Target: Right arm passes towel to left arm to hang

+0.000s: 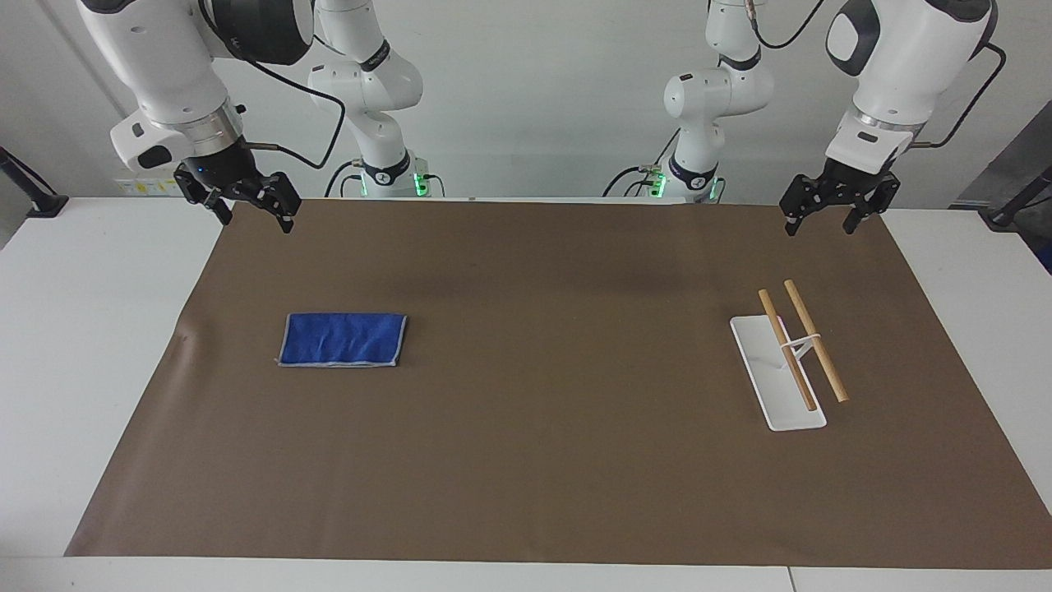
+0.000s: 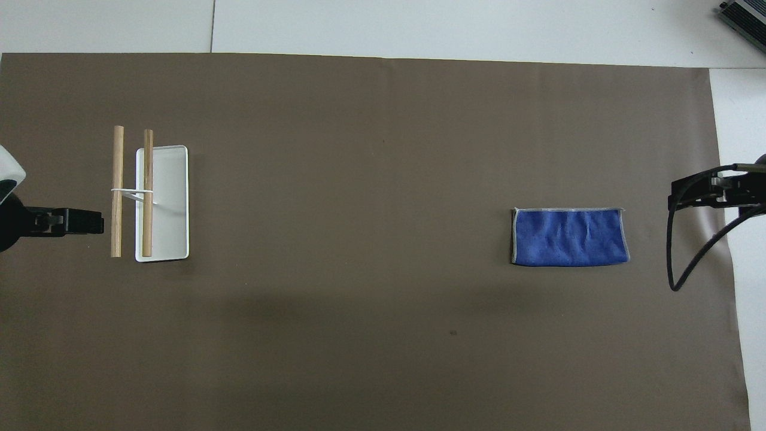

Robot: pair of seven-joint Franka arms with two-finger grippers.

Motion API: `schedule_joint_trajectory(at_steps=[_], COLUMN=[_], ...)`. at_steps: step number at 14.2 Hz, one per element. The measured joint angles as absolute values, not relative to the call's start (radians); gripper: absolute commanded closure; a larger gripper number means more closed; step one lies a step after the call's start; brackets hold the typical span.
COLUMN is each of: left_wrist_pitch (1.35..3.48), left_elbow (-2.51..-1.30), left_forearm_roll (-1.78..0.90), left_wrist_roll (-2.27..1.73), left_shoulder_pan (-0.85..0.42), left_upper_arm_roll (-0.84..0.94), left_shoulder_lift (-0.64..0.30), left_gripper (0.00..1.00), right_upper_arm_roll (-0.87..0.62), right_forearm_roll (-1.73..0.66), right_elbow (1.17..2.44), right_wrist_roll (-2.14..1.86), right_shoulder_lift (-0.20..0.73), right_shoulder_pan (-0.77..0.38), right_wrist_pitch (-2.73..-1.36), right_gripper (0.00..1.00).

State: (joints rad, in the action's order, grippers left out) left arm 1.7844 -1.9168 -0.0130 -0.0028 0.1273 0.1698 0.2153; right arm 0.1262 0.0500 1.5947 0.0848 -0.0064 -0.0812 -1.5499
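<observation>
The deep-blue towel (image 1: 343,339) lies flat and folded on the brown mat toward the right arm's end of the table; it also shows in the overhead view (image 2: 568,236). My right gripper (image 1: 255,218) hangs open and empty in the air over the mat's edge beside the towel, and shows in the overhead view (image 2: 675,190). The rack's white base (image 1: 768,395) carries two wooden bars (image 1: 814,339) toward the left arm's end; the rack also shows in the overhead view (image 2: 170,197). My left gripper (image 1: 820,224) hangs open and empty over the mat beside the rack, also in the overhead view (image 2: 96,221).
The brown mat (image 1: 542,411) covers most of the white table (image 1: 82,329). Black clamp mounts stand at the table's two ends (image 1: 37,197). A dark device (image 2: 745,15) sits at the table corner farthest from the robots, at the right arm's end.
</observation>
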Motion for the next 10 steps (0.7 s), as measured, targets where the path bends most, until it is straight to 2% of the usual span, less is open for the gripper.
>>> schedule_joint_trajectory(at_steps=[10], left_wrist_pitch=[1.784], left_elbow=[-1.917], left_forearm_roll=[-0.013], left_wrist_roll=[-0.003], left_shoulder_pan=[0.127], left_upper_arm_roll=[0.170], left_shoulder_lift=[0.215], left_gripper=[0.00], right_upper_arm_roll=[0.126], right_forearm_roll=[0.050], right_elbow=[1.606], right_wrist_roll=[0.085], right_shoulder_lift=[-0.007], right_shoulder_pan=[-0.081], right_wrist_pitch=[-1.550], right_gripper=[0.00])
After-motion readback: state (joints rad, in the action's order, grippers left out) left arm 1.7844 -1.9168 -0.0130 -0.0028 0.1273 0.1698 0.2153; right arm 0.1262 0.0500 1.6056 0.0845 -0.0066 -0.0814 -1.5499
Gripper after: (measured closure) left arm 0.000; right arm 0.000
